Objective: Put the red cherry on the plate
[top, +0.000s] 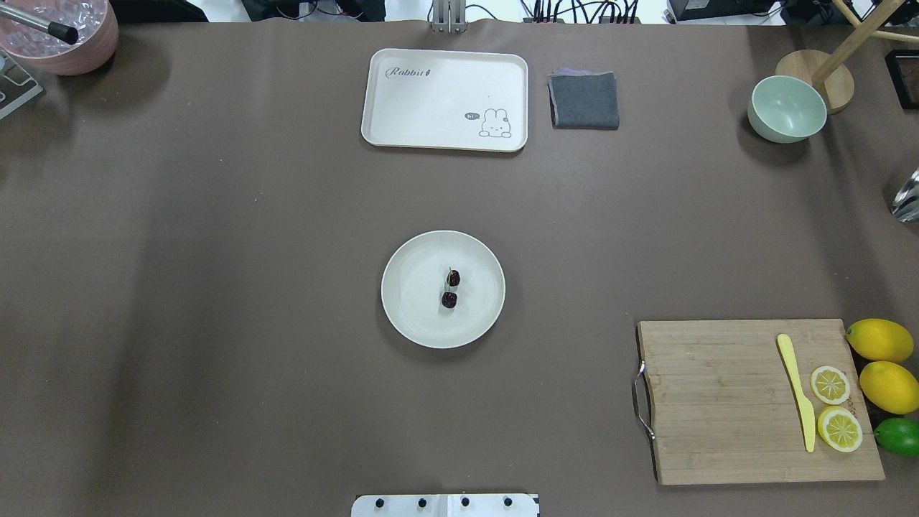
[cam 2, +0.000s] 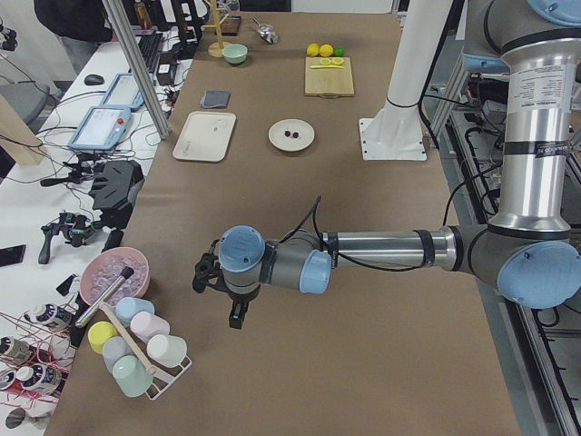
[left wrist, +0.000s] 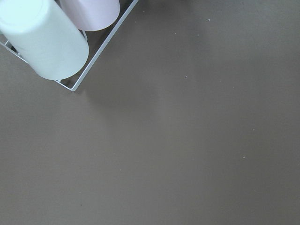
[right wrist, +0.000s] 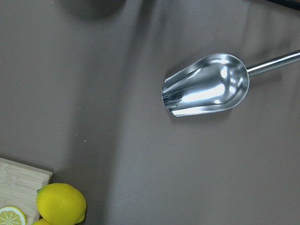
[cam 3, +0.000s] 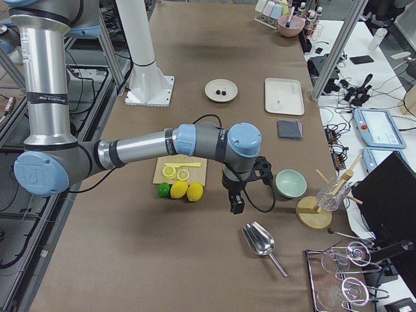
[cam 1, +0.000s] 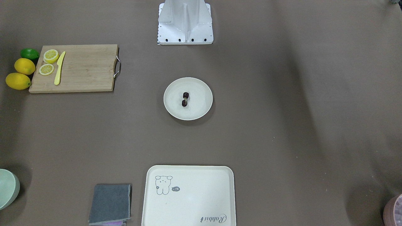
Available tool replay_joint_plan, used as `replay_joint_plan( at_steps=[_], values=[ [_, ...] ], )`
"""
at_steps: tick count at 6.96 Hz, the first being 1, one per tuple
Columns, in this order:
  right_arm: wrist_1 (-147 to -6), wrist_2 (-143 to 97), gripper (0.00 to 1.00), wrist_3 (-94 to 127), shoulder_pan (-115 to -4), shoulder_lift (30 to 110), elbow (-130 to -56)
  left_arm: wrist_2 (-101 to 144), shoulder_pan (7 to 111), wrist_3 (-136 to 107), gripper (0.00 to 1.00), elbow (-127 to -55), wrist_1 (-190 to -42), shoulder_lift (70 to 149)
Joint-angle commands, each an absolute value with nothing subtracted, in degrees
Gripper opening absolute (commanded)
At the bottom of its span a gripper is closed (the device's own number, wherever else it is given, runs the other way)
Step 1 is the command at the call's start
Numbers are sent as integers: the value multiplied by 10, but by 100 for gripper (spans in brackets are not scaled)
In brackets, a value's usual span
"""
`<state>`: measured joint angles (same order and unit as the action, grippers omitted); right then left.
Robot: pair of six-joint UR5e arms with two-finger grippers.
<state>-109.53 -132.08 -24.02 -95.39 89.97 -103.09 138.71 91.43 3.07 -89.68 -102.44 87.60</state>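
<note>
Sitting on the plate, both arms well away

The red cherry (top: 450,289) lies near the middle of the plate (top: 413,309). The left gripper (cam 2: 237,316) hangs beside a cup rack (cam 2: 136,352), the right gripper (cam 3: 235,207) between lemons (cam 3: 187,190) and a scoop (cam 3: 260,240). I cannot tell whether either is open or closed.
</note>
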Motion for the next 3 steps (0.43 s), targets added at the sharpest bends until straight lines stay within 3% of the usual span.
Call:
replay_joint_plan(
  at_steps=[1, 3],
  values=[
    [-1094, -1318, 100, -268, -986, 932, -1041, 1390, 936, 67, 98, -906, -1023, 842],
    [-1090, -1317, 100, -266, -991, 930, -1041, 1392, 947, 76, 98, -911, -1025, 826]
  ],
)
